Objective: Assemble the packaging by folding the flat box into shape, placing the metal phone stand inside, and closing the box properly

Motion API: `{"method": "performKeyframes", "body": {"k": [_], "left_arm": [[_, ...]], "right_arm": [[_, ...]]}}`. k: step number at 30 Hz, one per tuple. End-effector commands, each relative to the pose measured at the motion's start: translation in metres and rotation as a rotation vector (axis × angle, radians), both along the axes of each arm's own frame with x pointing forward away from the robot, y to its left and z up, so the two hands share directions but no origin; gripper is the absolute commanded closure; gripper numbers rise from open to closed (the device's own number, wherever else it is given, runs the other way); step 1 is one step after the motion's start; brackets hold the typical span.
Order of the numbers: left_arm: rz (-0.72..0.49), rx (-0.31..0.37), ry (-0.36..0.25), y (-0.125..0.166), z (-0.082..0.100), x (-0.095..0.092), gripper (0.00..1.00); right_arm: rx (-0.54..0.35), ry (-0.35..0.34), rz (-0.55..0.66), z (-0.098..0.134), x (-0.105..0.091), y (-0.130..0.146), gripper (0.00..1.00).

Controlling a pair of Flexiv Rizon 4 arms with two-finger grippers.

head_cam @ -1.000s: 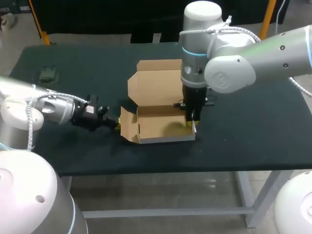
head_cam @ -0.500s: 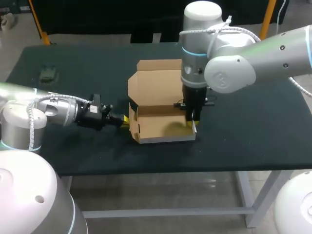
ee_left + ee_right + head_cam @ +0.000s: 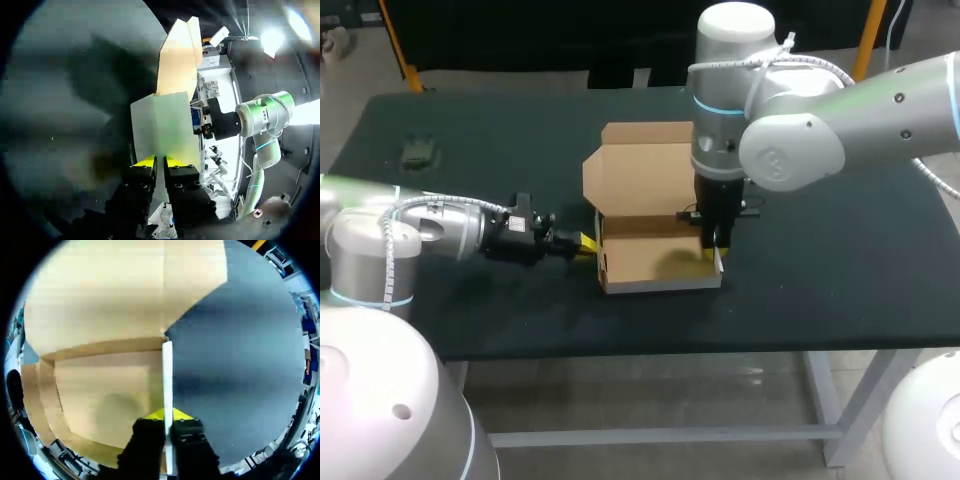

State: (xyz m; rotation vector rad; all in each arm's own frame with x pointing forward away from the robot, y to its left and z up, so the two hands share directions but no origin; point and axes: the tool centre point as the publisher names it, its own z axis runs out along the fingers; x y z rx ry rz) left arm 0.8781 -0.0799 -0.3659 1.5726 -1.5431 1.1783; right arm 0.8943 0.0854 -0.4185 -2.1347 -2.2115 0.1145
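This looks like a robotics lab. Two grey-white industrial arms, the left arm (image 3: 430, 228) and the right arm (image 3: 790, 150), stand at one dark-covered table (image 3: 820, 290) with a plain metal frame, like a test bench.

Table: a dark, matt table top (image 3: 820, 300) lay under the left gripper (image 3: 588, 243) and the right gripper (image 3: 713, 250), reaching well out past both.
Frame: grey metal frame (image 3: 823, 400) of legs and a crossbar stood below the near edge, down from the right gripper.
Light: soft shadows (image 3: 95, 70) darkened the top ahead of and beside the left gripper; beside the right gripper the bare top showed a paler sheen.
Clutter: a small dark object (image 3: 417, 151) sat on the top, well apart from the left gripper, near the far corner.
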Motion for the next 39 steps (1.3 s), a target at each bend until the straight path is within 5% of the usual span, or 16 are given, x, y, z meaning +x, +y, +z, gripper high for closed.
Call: {"method": "performKeyframes", "body": {"k": [1, 5, 28, 39], "left_arm": [[0.004, -0.003, -0.001, -0.001, 0.0, 0.0, 0.75], [0.012, -0.01, 0.0, -0.001, 0.0, 0.0, 0.68], [0.025, -0.085, 0.041, 0.002, 0.001, 0.001, 0.66], [-0.001, 0.041, 0.037, -0.017, 0.005, -0.002, 0.66]], "right_arm": [[-0.003, 0.003, 0.0, 0.0, 0.001, 0.001, 1.0], [-0.003, 0.003, 0.0, 0.0, 0.001, 0.001, 1.0], [-0.003, 0.003, 0.0, 0.0, 0.001, 0.001, 1.0], [-0.003, 0.003, 0.0, 0.0, 0.001, 0.001, 1.0]]}}
